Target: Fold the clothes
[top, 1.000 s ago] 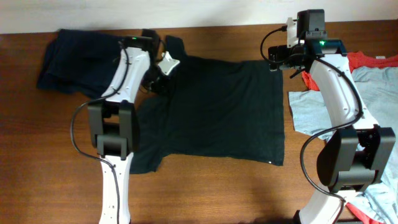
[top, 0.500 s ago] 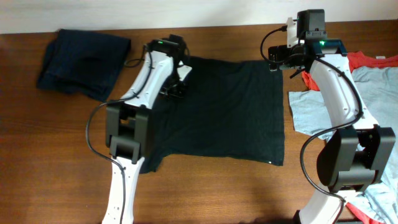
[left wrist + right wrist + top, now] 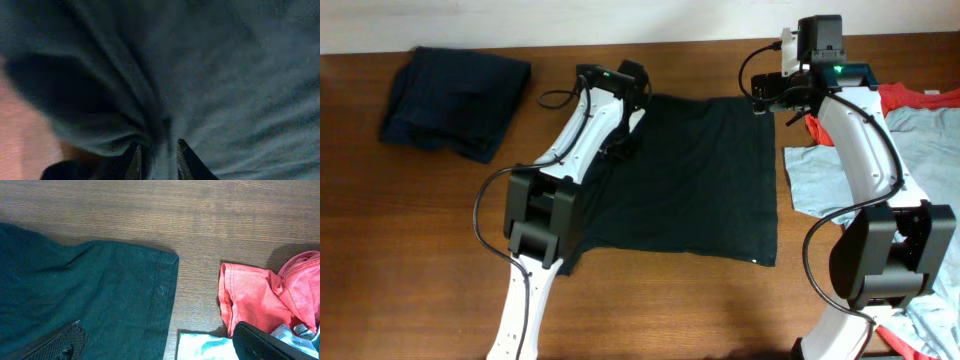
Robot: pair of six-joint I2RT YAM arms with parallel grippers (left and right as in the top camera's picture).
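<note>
The black T-shirt lies spread flat in the middle of the table, its upper left part folded in over the body. My left gripper rests on that folded edge. In the left wrist view its jaws stand slightly apart, open, with a bunched fold of the black cloth right at the tips. My right gripper hovers wide open over the shirt's upper right corner, holding nothing.
A folded dark navy shirt lies at the far left. Red-orange and light blue-grey shirts are piled at the right, beside my right arm; both show in the right wrist view, red-orange cloth, pale cloth.
My left gripper has moved to the right, dragging the shirt's upper left sleeve over the body, and its jaws have parted. The right arm has stayed still.
</note>
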